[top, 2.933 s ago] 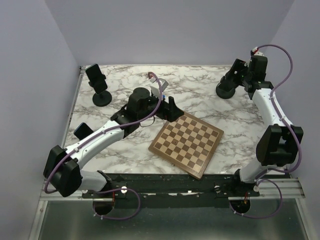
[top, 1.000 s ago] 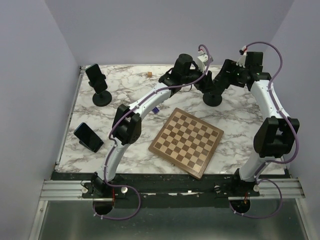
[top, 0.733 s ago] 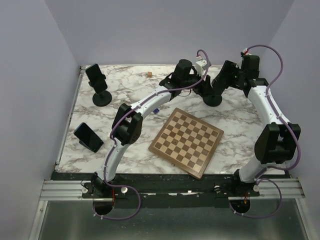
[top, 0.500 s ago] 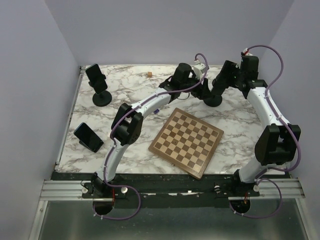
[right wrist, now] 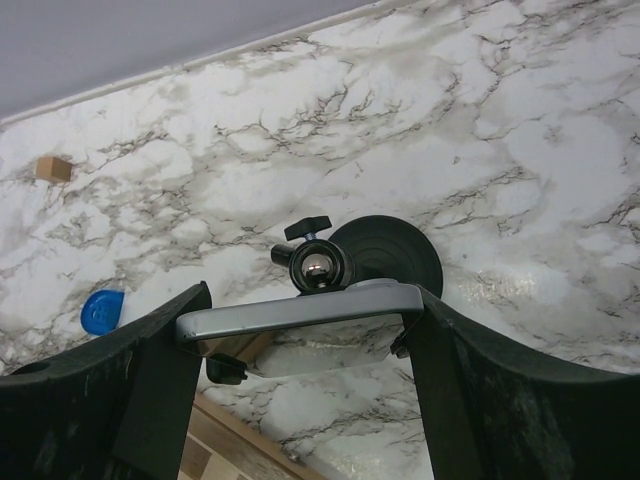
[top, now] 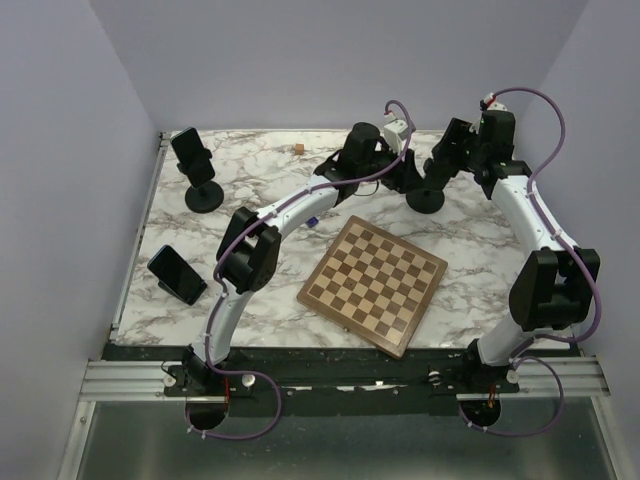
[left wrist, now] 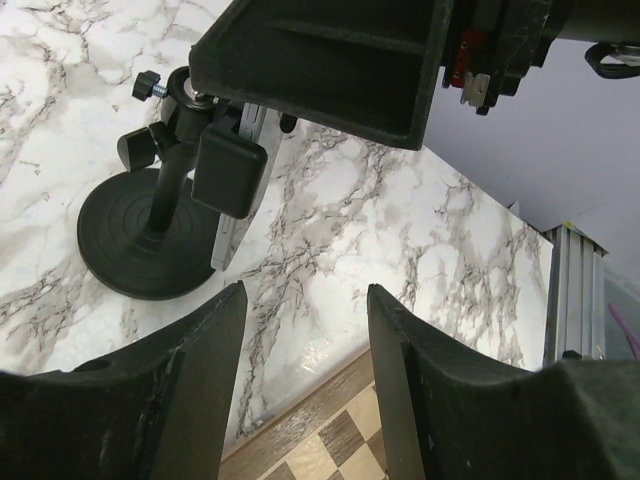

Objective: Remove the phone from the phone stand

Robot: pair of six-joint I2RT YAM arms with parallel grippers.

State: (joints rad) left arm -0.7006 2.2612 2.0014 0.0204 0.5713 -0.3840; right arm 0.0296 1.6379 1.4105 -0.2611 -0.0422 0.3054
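My right gripper (right wrist: 310, 300) is shut across the width of a silver-edged phone (right wrist: 290, 318), one finger on each side edge. The phone sits at the black phone stand (right wrist: 385, 252), just in front of its ball joint, with the stand's clamp feet showing under it. In the left wrist view the stand (left wrist: 140, 235) and the phone's thin edge (left wrist: 232, 225) are at the left, under the right gripper's body. My left gripper (left wrist: 305, 295) is open and empty beside the stand, over the marble. In the top view both grippers (top: 405, 178) (top: 442, 165) meet at the stand (top: 427, 200).
A chessboard (top: 373, 284) lies at the middle front. A second stand (top: 204, 195) holding a phone (top: 187, 148) is at the back left. Another phone (top: 178, 274) lies at the left edge. A small wooden cube (top: 298, 149) and a blue disc (right wrist: 100, 310) lie on the marble.
My left arm has swung from the table's middle to the back beside the right stand. The stand and right gripper have shifted left. Over the last second the right gripper barely moves.
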